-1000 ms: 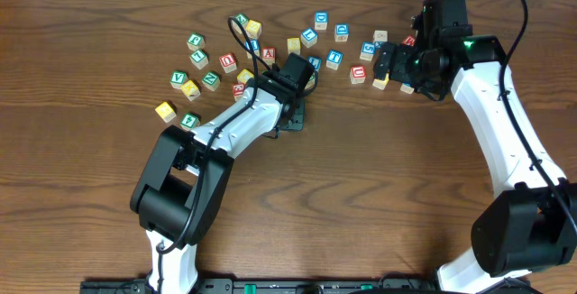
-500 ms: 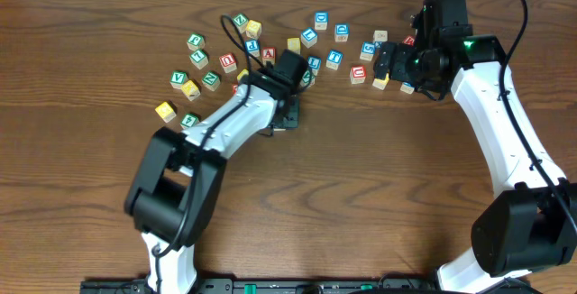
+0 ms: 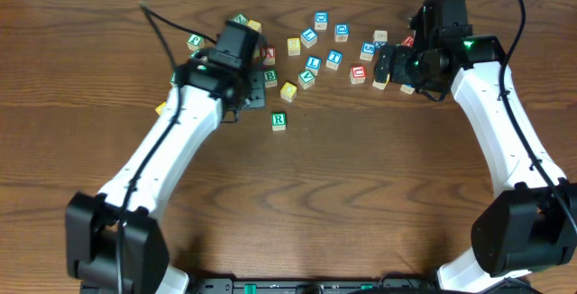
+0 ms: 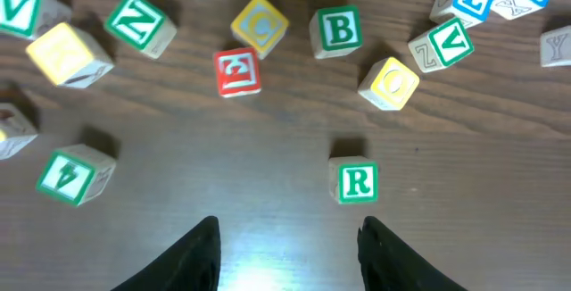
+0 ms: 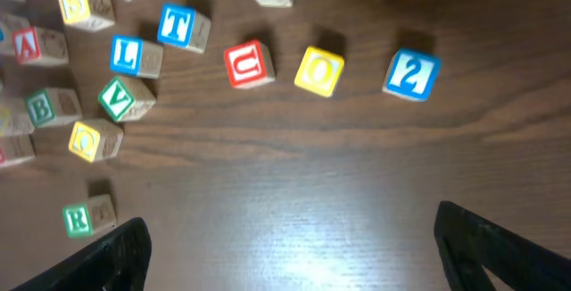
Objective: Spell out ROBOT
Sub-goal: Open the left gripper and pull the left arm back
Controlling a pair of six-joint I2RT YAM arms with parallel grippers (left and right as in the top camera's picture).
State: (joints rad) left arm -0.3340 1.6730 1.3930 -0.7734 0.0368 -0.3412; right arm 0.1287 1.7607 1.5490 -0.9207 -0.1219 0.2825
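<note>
Now partly open and empty, the left hand [image 4: 290,257] hangs over the counter [image 4: 268,148]; descending, its finger [image 4: 382,255] could knock the R cube [image 4: 358,184] just ahead askew.

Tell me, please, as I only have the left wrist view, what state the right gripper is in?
Observer: The right gripper is open, with nothing between its fingers.
Operator: Is there a second yellow O near it?
Observer: Yes, a yellow O cube sits between a red U cube and a blue 2 cube.
Operator: Does its camera see my R?
Observer: Yes, the R cube shows at the lower left of the right wrist view, standing alone.
</note>
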